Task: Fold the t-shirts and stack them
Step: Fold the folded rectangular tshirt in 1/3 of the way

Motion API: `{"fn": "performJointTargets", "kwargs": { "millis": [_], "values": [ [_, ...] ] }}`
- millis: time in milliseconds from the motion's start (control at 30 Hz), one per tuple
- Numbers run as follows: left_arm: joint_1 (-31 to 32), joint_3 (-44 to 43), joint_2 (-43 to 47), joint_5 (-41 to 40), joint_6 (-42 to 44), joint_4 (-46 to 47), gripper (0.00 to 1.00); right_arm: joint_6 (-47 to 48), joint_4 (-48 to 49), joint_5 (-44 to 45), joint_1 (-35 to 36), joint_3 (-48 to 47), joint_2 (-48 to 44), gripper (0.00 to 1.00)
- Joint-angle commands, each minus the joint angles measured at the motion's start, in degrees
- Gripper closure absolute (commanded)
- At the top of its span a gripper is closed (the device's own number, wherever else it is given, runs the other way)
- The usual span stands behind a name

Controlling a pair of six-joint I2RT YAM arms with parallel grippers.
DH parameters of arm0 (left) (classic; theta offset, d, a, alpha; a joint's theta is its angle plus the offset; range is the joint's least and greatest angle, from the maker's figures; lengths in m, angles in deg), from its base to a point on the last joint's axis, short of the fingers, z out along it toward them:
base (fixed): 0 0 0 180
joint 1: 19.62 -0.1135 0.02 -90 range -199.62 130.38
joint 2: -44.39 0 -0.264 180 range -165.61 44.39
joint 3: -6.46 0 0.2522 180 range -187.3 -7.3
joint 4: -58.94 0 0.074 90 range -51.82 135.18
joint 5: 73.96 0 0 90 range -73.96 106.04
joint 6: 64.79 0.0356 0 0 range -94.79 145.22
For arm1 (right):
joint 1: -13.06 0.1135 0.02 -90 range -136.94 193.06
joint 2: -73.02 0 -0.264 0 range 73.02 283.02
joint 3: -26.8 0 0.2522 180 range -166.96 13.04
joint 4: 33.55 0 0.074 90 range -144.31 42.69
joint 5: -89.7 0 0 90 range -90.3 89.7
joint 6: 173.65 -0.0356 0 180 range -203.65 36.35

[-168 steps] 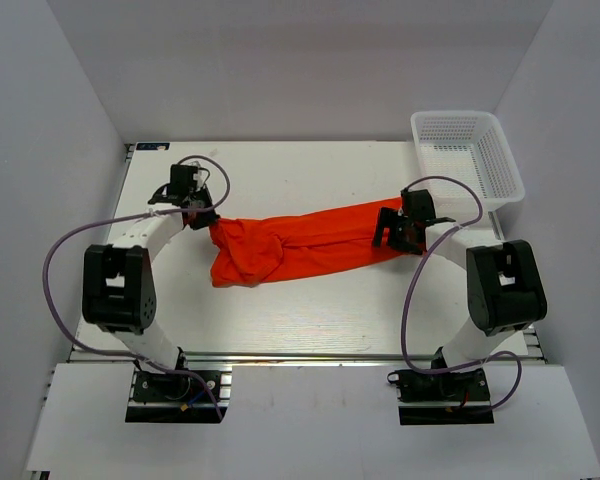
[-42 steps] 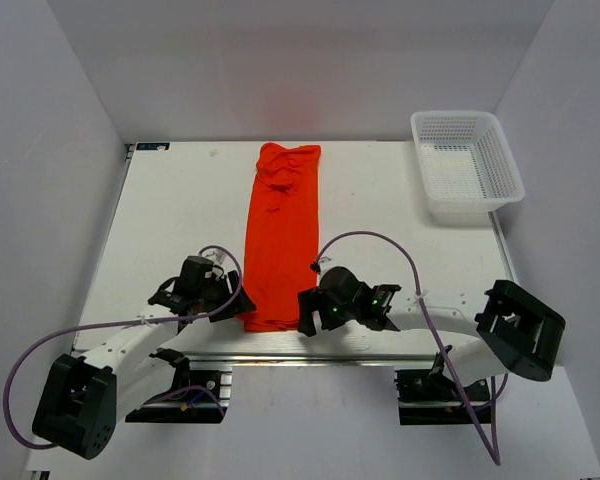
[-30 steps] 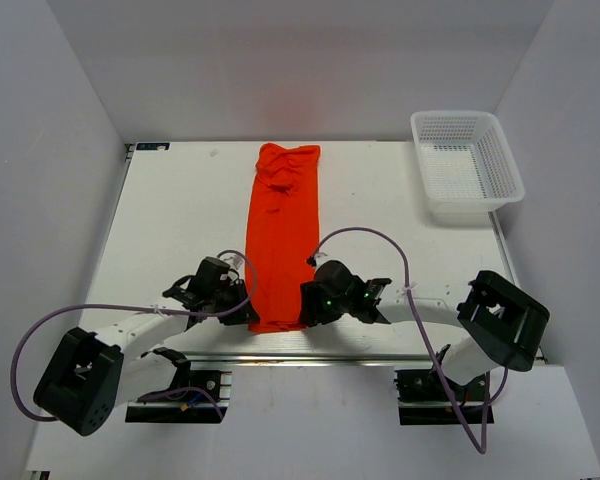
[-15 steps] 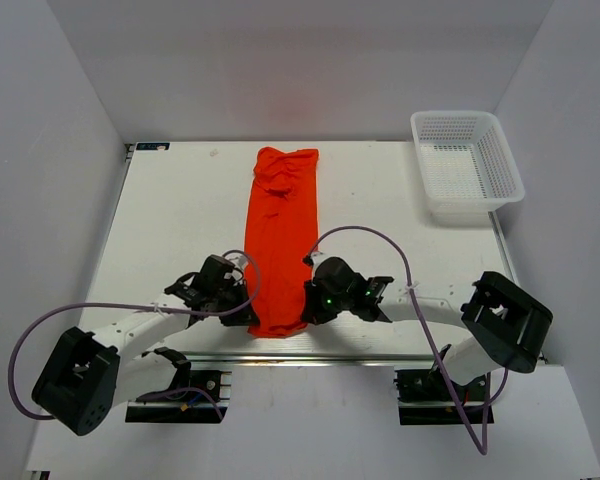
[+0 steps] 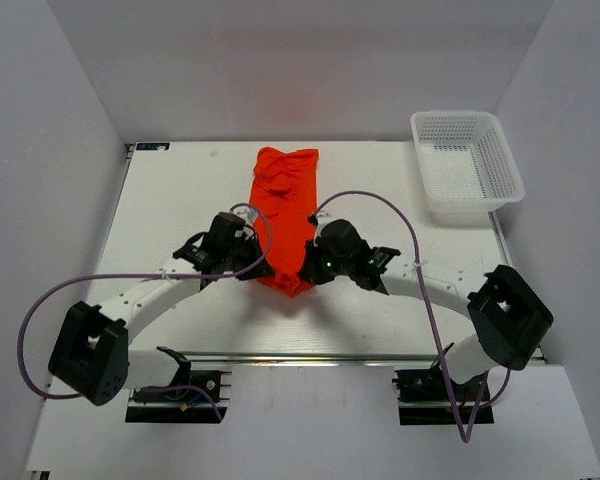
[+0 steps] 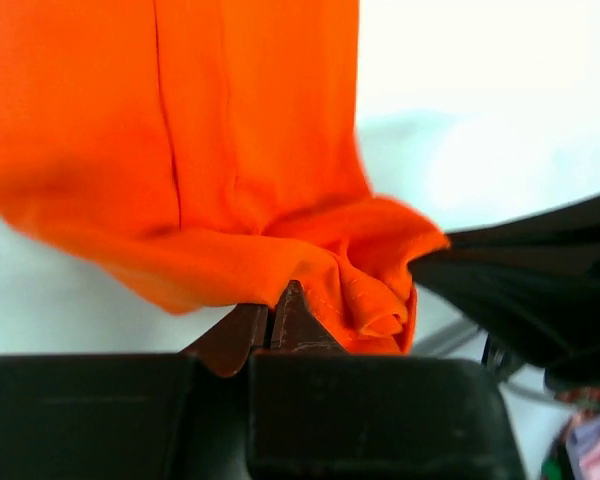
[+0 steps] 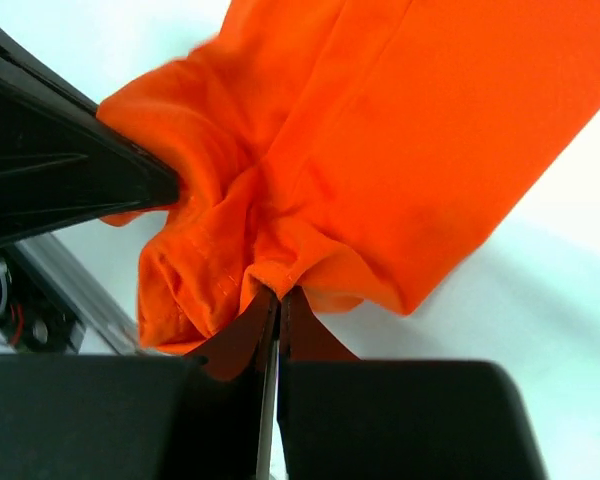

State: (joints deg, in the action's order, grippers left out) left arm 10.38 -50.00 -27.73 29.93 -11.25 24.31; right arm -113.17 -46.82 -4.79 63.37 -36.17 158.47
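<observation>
Down the middle of the table (image 5: 170, 200), the t-shirt (image 5: 286, 205) is laid as a long narrow strip. Its far end is bunched near the back edge and its near end is gathered up between the two grippers. That near hem is pinched at one corner by the left gripper (image 5: 253, 268) and at the other by the right gripper (image 5: 307, 270). In both wrist views the jaws are seen closed tight on a fold of orange cloth, with the grippers near each other.

The fabric is judged to be light, soft and limp, since it sags and wrinkles wherever it is not supported. It is best taken at the hem corners, with every layer caught, so that the fold falls straight. No damage is expected, though a thin pinch could slip.

At the far right corner, the white mesh basket (image 5: 500, 165) is set well apart from the shirt, and nothing is seen inside it.
</observation>
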Motion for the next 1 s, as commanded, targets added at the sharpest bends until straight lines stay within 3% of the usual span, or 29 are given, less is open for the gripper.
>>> {"fn": "performJointTargets", "kwargs": {
  "millis": [0,333,600,967],
  "values": [
    [-0.8,-6.2,-2.9,-4.3,0.6,0.2,1.00,3.1,-2.4,-0.2,-2.7,-5.5,2.2,1.00],
    [-6.2,-20.0,-14.3,-9.3,4.0,-2.1,1.00,6.9,-7.4,0.1,-9.6,-19.4,9.9,1.00],
    [-9.4,-32.3,-25.2,-4.9,7.6,-1.9,1.00,10.1,-9.4,-5.1,-14.7,-31.2,19.6,1.00],
    [-12.9,-42.0,-34.8,-1.0,9.9,-1.2,1.00,11.5,-12.0,-9.0,-19.5,-44.7,31.2,1.00]
  ]
}}
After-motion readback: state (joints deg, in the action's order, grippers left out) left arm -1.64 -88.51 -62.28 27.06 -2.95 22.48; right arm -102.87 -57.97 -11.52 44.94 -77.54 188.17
